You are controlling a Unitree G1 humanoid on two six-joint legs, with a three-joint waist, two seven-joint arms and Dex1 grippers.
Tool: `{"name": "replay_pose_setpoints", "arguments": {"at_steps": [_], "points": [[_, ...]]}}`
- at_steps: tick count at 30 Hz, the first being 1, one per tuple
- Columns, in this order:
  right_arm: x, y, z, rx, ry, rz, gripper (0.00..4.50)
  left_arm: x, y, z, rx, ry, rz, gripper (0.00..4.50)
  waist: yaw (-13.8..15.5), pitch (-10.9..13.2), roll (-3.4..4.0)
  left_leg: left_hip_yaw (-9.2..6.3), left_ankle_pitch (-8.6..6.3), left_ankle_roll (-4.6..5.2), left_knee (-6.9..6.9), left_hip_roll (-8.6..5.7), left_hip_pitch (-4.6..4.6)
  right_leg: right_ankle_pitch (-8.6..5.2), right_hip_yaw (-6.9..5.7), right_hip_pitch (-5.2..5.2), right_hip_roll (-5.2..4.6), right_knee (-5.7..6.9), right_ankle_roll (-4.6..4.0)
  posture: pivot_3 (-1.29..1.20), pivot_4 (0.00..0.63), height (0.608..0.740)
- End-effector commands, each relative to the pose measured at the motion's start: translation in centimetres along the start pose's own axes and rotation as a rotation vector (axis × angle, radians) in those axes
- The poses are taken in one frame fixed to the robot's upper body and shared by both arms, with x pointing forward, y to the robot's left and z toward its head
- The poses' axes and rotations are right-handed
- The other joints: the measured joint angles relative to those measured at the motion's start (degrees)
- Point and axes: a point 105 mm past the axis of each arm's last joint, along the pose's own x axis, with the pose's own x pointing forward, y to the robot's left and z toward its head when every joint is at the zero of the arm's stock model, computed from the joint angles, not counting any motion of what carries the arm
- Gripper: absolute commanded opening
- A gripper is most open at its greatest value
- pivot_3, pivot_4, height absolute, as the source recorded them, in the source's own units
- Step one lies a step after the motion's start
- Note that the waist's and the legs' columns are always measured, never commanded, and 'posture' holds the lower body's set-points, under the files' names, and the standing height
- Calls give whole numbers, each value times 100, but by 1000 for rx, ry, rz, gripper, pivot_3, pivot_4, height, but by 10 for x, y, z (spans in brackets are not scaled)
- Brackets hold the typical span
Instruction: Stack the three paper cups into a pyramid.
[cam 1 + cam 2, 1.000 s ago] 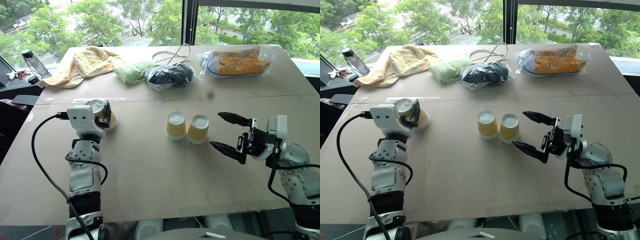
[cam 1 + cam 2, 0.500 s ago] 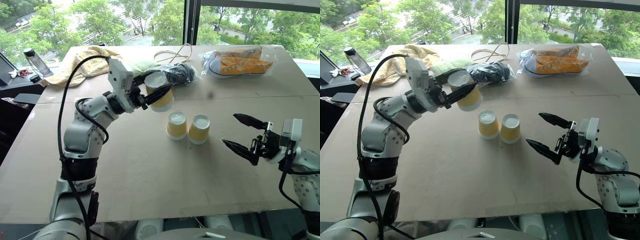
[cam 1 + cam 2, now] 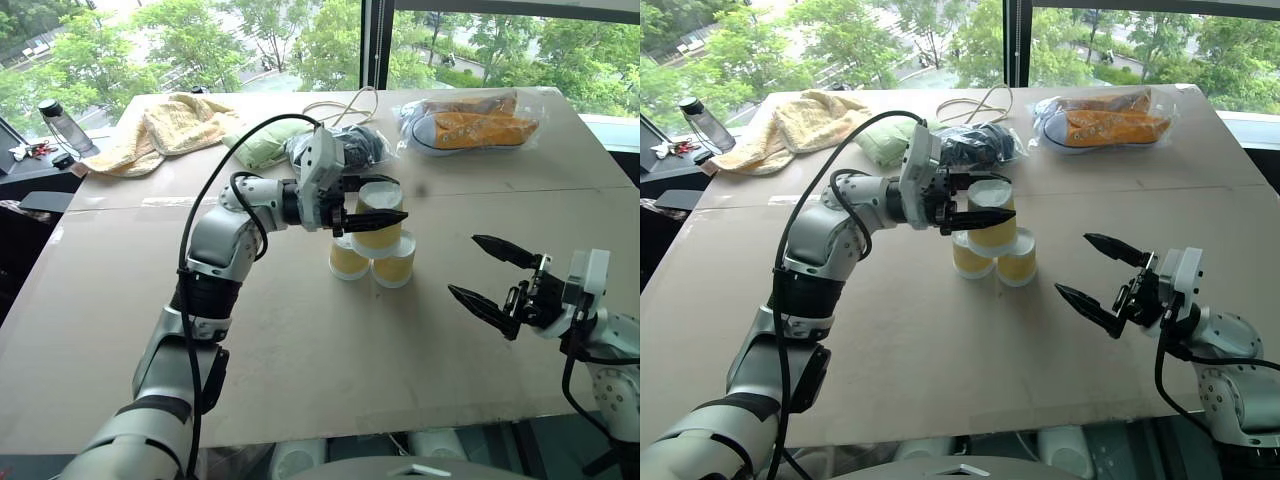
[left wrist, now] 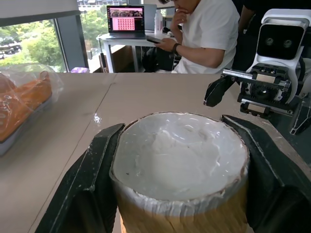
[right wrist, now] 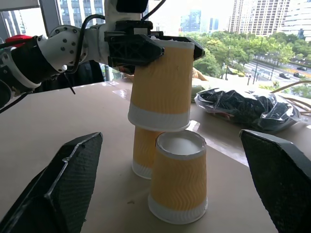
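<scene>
- Overhead, the left gripper clasped the third cup by its sides above the two base cups; the right gripper waited nearby, spread and empty.
- Left wrist: the cup's thin wall looked light and crushable.
- Right wrist: the held cup hung over both.

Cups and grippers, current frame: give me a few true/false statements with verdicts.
1. The left gripper is shut on a cup. True.
2. The held cup is upright with its mouth facing up. False: it is upside down, wide rim at the bottom.
3. Two cups stand upside down, side by side on the table. True.
4. The right gripper holds a cup. False: it is open and holds nothing, off to the right of the cups.
5. The held cup is above the two standing cups. True; whether it rests on them yet cannot be told.
6. The bagged shoes sit between the cups and the right gripper. False: they lie at the table's far side.
</scene>
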Motion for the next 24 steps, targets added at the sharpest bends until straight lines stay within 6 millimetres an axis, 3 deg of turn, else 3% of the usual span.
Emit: {"name": "replay_pose_setpoints", "arguments": {"at_steps": [1, 18, 20, 23, 24], "points": [[1, 2, 14, -45, -28, 2, 4500, 2, 3, 13, 68, -28, -2, 2537, 4, 0, 0, 0, 0, 0, 1, 0, -1, 0, 0, 0, 0, 0, 0, 0, 150, 740], [0, 1, 11, -41, -22, 15, 4500, 6, 8, -8, 78, -26, 65, 2537, 12, 0, 0, -1, 0, 1, 5, 0, -3, 0, -1, 0, 0, 1, 0, 0, 150, 740], [0, 1, 11, -40, -21, 17, 4500, 7, 7, -5, 83, -52, 64, 3539, 11, 0, 0, -2, 0, 0, 5, 0, -2, 0, 0, 0, 0, 2, 0, 0, 150, 740], [-1, 1, 10, -40, -19, 20, 4500, 7, 3, 2, 95, -93, 46, 4434, 10, 0, 0, -1, 0, 0, 5, 0, -1, 0, 0, 0, 0, 4, 0, 0, 150, 740], [-1, 1, 10, -40, -19, 20, 4500, 7, 2, 4, 94, -100, 46, 4434, 10, 0, 0, -1, 0, 0, 5, 0, -2, 0, 0, 0, 0, 3, 0, 0, 150, 740]]}}
